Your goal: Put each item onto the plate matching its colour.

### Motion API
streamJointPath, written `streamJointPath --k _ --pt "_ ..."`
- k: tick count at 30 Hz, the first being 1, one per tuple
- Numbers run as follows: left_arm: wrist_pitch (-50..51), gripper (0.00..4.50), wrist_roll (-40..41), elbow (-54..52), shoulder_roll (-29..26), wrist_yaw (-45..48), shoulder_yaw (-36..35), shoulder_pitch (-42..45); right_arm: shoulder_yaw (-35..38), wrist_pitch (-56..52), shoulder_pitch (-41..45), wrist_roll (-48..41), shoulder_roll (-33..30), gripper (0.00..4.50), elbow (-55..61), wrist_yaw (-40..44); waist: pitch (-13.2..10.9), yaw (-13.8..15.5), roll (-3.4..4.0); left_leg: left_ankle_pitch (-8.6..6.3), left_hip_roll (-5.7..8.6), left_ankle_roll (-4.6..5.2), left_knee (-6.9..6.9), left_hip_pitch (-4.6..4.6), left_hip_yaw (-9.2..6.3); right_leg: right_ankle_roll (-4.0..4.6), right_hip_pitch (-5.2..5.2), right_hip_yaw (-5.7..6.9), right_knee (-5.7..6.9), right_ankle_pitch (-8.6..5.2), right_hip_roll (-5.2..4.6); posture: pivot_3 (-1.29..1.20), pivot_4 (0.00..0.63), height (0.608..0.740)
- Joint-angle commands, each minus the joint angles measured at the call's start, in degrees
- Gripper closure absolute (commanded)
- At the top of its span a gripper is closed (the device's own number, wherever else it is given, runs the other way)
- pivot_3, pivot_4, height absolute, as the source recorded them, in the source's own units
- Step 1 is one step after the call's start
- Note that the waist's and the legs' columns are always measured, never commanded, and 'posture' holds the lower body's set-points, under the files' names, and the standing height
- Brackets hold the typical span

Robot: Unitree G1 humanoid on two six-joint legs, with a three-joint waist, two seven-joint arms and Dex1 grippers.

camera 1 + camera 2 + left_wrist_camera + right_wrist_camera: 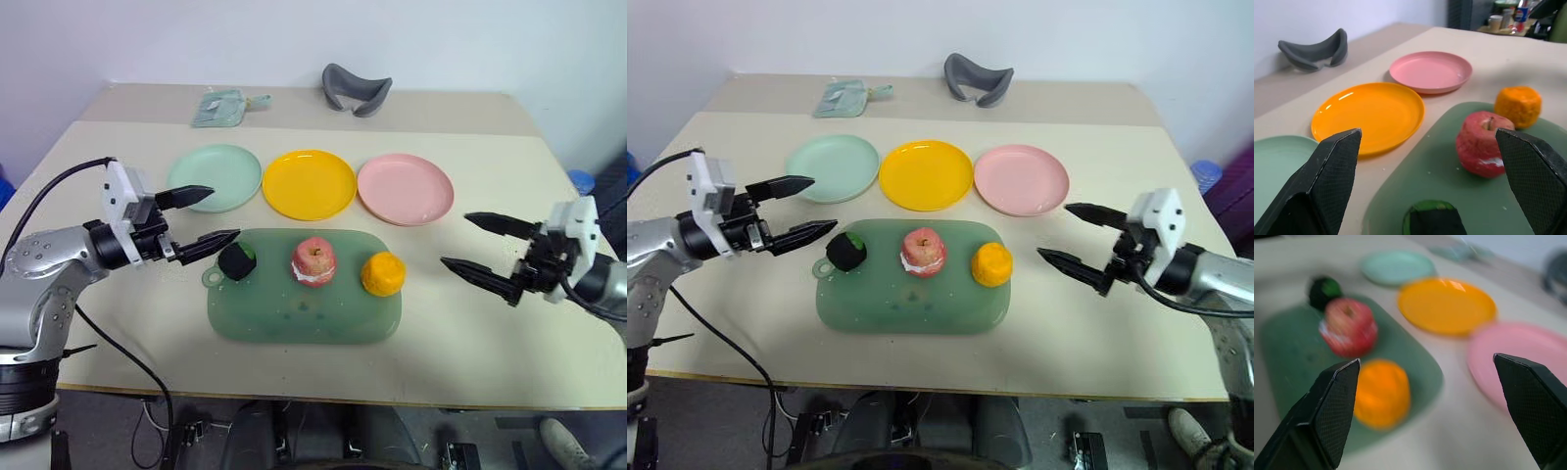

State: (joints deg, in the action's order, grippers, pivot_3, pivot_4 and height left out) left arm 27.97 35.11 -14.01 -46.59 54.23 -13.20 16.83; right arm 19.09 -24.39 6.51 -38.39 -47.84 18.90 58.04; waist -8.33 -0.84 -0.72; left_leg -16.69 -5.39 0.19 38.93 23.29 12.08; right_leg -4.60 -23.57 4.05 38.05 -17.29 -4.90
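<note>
Light is bright, even and diffuse, apparently from overhead: shadows under the plates and the board [294,318] are soft and short. The head views are sharp across the table [470,333], with little visible bending at the edges. Small glints sit on the yellow plate [1369,115] in the left wrist view, which is crisp in the middle but softens toward the far background. The right wrist view is blurred throughout; the orange [1382,392] and apple [1348,327] smear, while the near fingers [1327,416] stay sharp.
</note>
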Motion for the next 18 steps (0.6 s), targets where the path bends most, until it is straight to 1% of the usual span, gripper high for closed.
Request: streamJointPath --k 1,6,10,15,18 --pt "4.1 0.00 -0.3 -1.3 -1.0 -2.0 1.7 2.3 -4.5 0.8 6.2 -1.0 1.0 0.07 -0.6 2.9 0.0 0.1 0.01 0.00 0.00 0.00 0.00 0.01 0.01 0.00 -0.01 0.00 0.00 0.00 -0.01 0.00 0.150 0.740" --pt "6.8 0.00 -0.9 -1.7 -1.2 -1.9 3.9 2.8 -11.3 1.2 13.8 0.4 2.5 0.07 -3.7 7.4 0.0 0.3 0.00 0.00 0.00 0.00 0.05 0.03 0.02 0.00 0.00 0.01 0.00 0.00 -0.03 0.00 0.150 0.740" --pt "7.5 0.00 -2.7 -2.7 -0.8 -3.1 5.9 1.9 -14.7 2.4 16.9 1.7 3.6 0.07 -5.8 9.9 0.0 0.3 0.00 0.00 0.00 0.00 0.05 0.04 0.02 0.00 -0.03 0.01 0.01 0.00 -0.03 0.00 0.150 0.740" --pt "8.4 0.00 -4.8 -4.3 0.4 -6.0 7.9 -0.5 -17.5 3.8 19.0 3.8 6.3 0.07 -6.7 10.1 0.0 0.2 0.00 0.00 0.00 0.00 0.05 0.04 0.02 0.00 -0.04 0.01 0.02 0.00 -0.03 0.00 0.150 0.740" --pt "8.4 0.00 -7.7 -3.4 0.8 -7.9 10.1 -1.6 -19.1 4.9 20.5 5.5 8.5 0.07 -7.5 9.2 0.0 0.2 0.00 0.00 0.00 0.00 0.05 0.05 0.03 0.00 -0.06 0.01 0.03 0.00 -0.03 0.00 0.150 0.740"
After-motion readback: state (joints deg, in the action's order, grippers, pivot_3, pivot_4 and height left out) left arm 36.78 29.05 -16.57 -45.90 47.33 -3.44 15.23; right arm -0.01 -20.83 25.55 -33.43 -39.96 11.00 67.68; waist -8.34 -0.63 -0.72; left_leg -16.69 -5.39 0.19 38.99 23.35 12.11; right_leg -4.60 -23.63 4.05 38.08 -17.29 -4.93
